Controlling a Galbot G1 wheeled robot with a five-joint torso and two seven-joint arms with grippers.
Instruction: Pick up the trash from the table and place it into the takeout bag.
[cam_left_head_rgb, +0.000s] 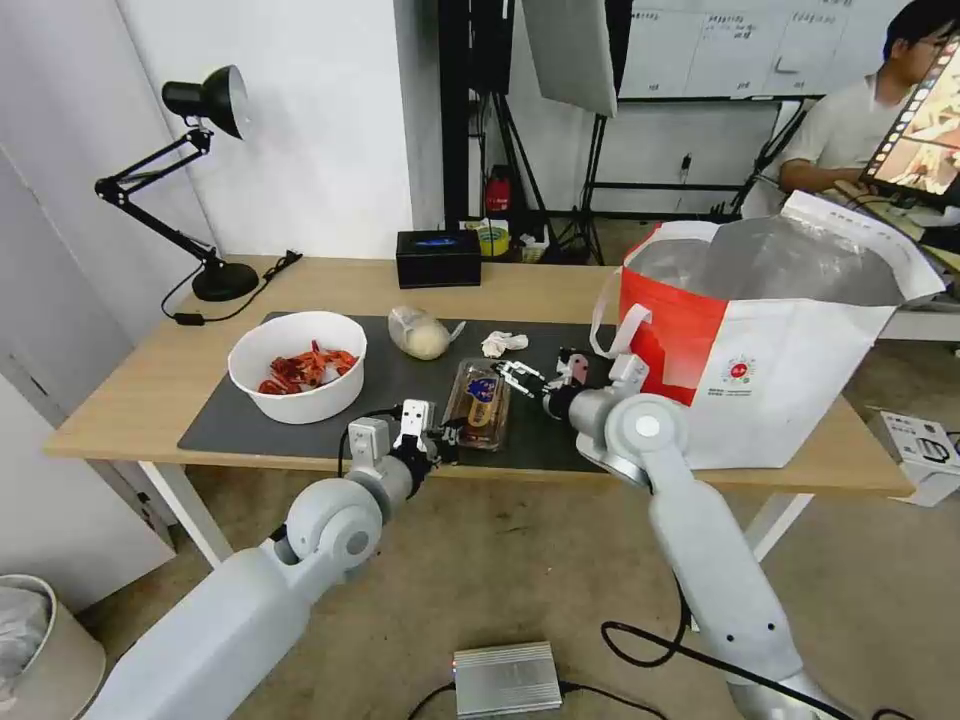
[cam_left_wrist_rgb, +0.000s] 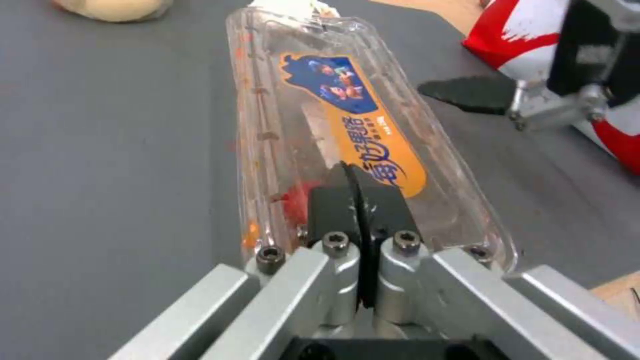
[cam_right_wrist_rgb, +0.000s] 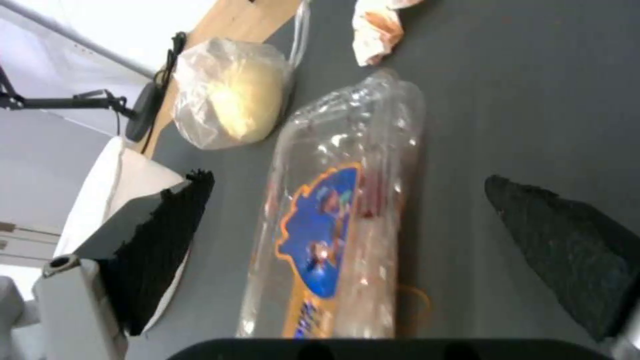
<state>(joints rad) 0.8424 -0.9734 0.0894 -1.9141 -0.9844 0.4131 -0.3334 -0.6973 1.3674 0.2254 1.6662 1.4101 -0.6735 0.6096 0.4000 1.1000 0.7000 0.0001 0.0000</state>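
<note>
Clear plastic is your target: the clamshell tray (cam_left_head_rgb: 478, 402) lies flat on the dark grey mat (cam_left_head_rgb: 230, 420) near the tabletop's (cam_left_head_rgb: 130, 390) front edge, long axis running away from you, which is likely why both arms come at it end-on. Your left gripper (cam_left_wrist_rgb: 360, 200) sits at the tray's near end, jaws pressed together; from the left wrist view the pads look to be pinching the tray's rim or lid lip, though the contact is partly hidden, so treat that as probable. Your right gripper (cam_right_wrist_rgb: 347, 225) hovers just above the tray's far end, jaws spread wide with one pad to each side of the tray, touching nothing, holding nothing. Behind the tray on the mat: knotted bag (cam_left_head_rgb: 420, 333) with a pale lump, crumpled tissue (cam_left_head_rgb: 503, 343), and to the left the white bowl (cam_left_head_rgb: 297, 365) of red scraps, all untouched. Takeout bag (cam_left_head_rgb: 760, 340) stands upright at the tabletop's right end, mouth open and foil showing, just beside the right gripper, a short carry once the tray is lifted.
</note>
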